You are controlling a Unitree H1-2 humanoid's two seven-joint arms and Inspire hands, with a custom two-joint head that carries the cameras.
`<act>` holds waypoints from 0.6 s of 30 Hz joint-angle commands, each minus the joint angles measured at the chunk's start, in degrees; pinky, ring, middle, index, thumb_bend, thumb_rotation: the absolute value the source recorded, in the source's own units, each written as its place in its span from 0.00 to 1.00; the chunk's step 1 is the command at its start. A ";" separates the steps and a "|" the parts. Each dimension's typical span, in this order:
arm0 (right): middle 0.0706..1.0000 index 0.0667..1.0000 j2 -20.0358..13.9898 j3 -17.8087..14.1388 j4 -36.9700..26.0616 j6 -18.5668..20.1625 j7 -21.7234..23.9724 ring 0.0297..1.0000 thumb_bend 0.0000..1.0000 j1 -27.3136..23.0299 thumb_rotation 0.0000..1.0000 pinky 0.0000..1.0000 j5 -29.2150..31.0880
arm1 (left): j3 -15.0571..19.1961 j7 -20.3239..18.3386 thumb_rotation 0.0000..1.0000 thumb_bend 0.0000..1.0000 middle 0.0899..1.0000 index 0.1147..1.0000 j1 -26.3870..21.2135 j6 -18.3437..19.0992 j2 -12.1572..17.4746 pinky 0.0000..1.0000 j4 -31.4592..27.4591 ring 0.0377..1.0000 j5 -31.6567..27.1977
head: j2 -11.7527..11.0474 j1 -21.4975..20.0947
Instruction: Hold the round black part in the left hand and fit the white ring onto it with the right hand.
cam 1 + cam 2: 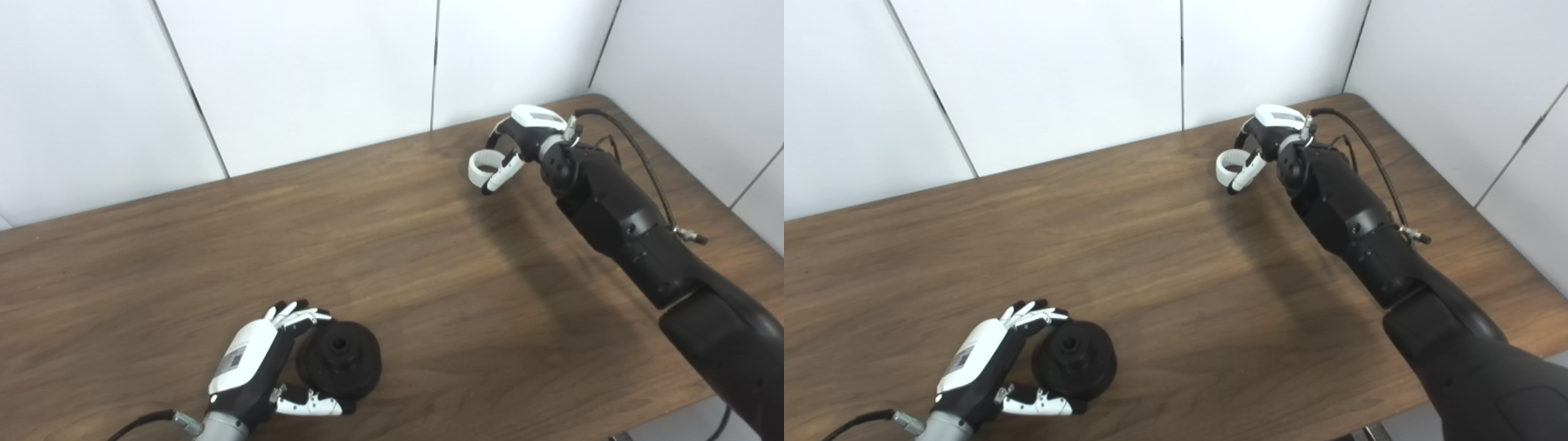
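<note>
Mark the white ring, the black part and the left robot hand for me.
white ring (pixel 479 168), left eye view, on its outer band facing the camera.
round black part (pixel 340 356), left eye view, on its raised centre hub.
left robot hand (pixel 975 360), right eye view, on the white back shell.

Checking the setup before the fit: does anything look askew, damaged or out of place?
Nothing stands out. The left robot hand cups the black part near the front edge; the right robot hand holds the white ring far back.

Dark brown wood grain runs across the table (pixel 392 257). The round part (pixel 339 362) is matte black; the ring (pixel 482 167) is plain white. Both hands (pixel 254 367) (pixel 520 138) show white shells over black.
</note>
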 commanded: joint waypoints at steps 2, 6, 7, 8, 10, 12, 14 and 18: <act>0.90 0.66 -2.10 -0.21 -1.66 -0.56 -1.52 0.95 0.86 -2.41 0.26 1.00 -0.83 | -0.55 -1.71 0.05 0.52 0.81 0.42 0.72 0.31 0.62 1.00 0.46 0.94 0.22 | 0.03 -0.06; 0.89 0.65 -2.06 0.12 -1.48 -0.96 -1.80 0.94 0.86 -2.46 0.26 1.00 -0.76 | -0.60 -2.07 0.05 0.52 0.81 0.42 0.67 0.81 0.61 1.00 0.11 0.94 0.46 | 0.24 0.16; 0.89 0.65 -2.04 0.10 -1.45 -1.04 -1.88 0.94 0.86 -2.45 0.26 1.00 -0.69 | -0.61 -2.08 0.05 0.52 0.81 0.42 0.67 0.86 0.59 1.00 0.03 0.94 0.54 | 0.30 0.11; 0.89 0.65 -2.02 0.09 -1.43 -1.09 -1.93 0.94 0.86 -2.44 0.26 1.00 -0.64 | -0.62 -2.07 0.05 0.52 0.81 0.42 0.67 0.87 0.58 1.00 -0.01 0.94 0.58 | 0.30 0.11; 0.89 0.64 -2.00 0.04 -1.51 -1.02 -1.90 0.94 0.86 -2.39 0.25 1.00 -0.65 | -0.66 -2.03 0.05 0.52 0.81 0.42 0.61 0.90 0.51 1.00 -0.09 0.94 0.73 | 0.36 0.01; 0.88 0.63 -2.01 0.04 -1.57 -1.05 -1.94 0.94 0.86 -2.30 0.25 1.00 -0.70 | -0.68 -1.99 0.05 0.52 0.81 0.42 0.58 0.89 0.42 1.00 -0.09 0.94 0.73 | 0.34 0.17; 0.87 0.63 -2.13 0.16 -1.58 -1.33 -2.13 0.93 0.85 -2.15 0.25 1.00 -0.83 | -0.74 -1.93 0.05 0.52 0.81 0.42 0.57 0.85 0.34 1.00 -0.06 0.94 0.80 | 0.42 0.27; 0.87 0.62 -2.14 0.01 -1.45 -1.73 -2.66 0.93 0.86 -1.76 0.25 1.00 -0.62 | -0.74 -1.98 0.05 0.52 0.81 0.42 0.59 0.87 0.32 1.00 -0.18 0.94 0.73 | 0.45 0.37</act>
